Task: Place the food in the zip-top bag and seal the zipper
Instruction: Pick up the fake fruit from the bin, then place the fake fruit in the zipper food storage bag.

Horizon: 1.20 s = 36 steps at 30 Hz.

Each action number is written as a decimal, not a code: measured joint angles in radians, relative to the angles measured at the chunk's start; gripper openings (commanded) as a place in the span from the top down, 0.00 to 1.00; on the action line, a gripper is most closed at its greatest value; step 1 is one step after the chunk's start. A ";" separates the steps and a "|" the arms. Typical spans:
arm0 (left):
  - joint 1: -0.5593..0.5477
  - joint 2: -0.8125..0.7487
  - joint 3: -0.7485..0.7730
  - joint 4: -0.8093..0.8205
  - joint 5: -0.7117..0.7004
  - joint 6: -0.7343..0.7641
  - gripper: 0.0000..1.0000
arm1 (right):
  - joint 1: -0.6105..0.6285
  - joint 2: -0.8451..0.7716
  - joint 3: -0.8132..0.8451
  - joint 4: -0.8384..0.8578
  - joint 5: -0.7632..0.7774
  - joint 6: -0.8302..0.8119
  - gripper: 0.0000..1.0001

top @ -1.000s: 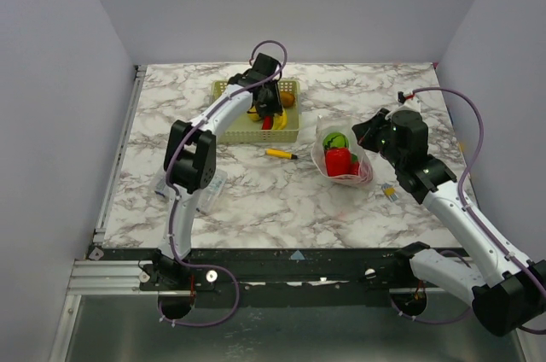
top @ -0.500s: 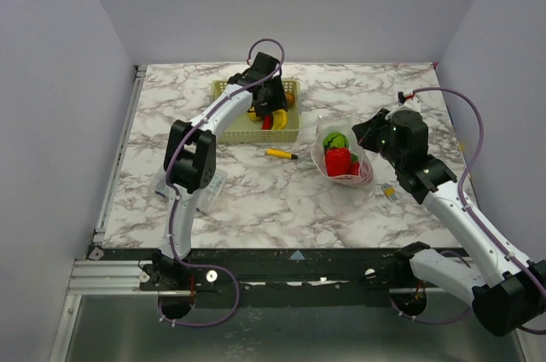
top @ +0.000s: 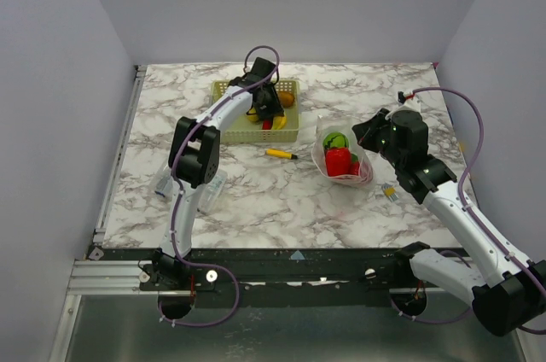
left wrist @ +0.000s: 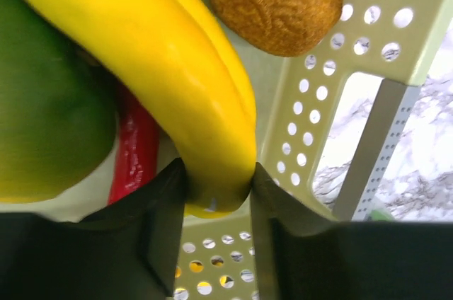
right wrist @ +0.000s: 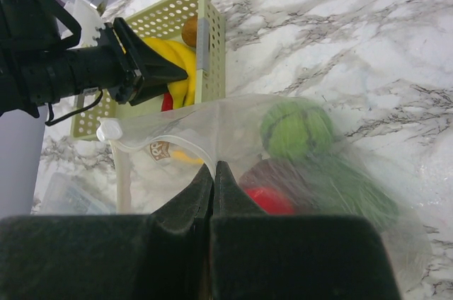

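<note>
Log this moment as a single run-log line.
left gripper: shut on banana, inside basket | right gripper: shut on zip-top bag edge | bag contents: green food, red food | stage: banana pick

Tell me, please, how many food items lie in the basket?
4 show: the banana gripped in the left pincer, a brown round one near the basket wall, a green one, and a slim red one between it and the banana. Others may be hidden.
</note>
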 measured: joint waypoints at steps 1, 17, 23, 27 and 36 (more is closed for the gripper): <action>0.000 0.001 0.003 0.002 0.003 0.000 0.77 | 0.000 0.000 0.000 0.000 0.000 0.000 0.99; 0.010 -0.101 -0.069 0.031 0.050 -0.001 0.95 | 0.000 0.000 0.000 0.001 0.000 0.001 0.99; 0.010 -0.271 -0.106 0.049 0.098 0.007 1.00 | 0.000 0.000 0.000 0.003 0.000 0.004 0.99; 0.010 -0.414 -0.180 0.067 0.171 0.006 1.00 | 0.000 0.000 0.000 0.003 0.004 0.004 0.99; -0.043 -0.682 -0.434 0.067 0.363 0.073 0.99 | 0.000 0.000 0.000 0.004 0.043 0.001 0.99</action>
